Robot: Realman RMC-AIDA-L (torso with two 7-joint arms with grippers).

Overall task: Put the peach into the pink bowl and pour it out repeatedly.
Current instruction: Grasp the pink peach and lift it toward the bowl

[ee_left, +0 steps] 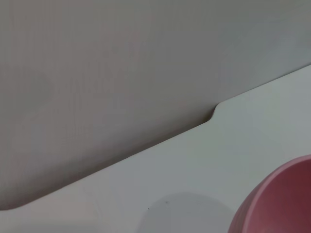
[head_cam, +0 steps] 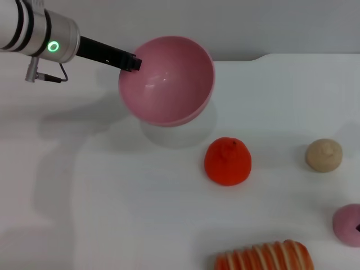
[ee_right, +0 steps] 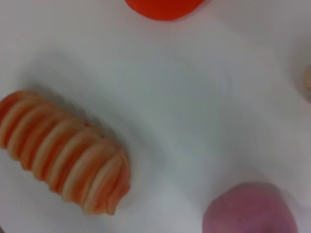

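White tabletop (head_cam: 101,214), grey wall behind along top of head frame. Left claw (head_cam: 134,63) at upper left, pinching rim of pink bowl (head_cam: 167,80); bowl lifted off tabletop and tilted, mouth facing camera, nothing inside, shadow beneath. Peach (head_cam: 349,225) at lower right edge, resting on tabletop, well apart from bowl. Orange-red fruit (head_cam: 227,161) at centre, beige lumpy ball (head_cam: 324,155) to its right, orange-and-cream ridged toy (head_cam: 264,257) at bottom edge. Right claw not seen; its wrist view looks down on peach (ee_right: 250,208) and ridged toy.
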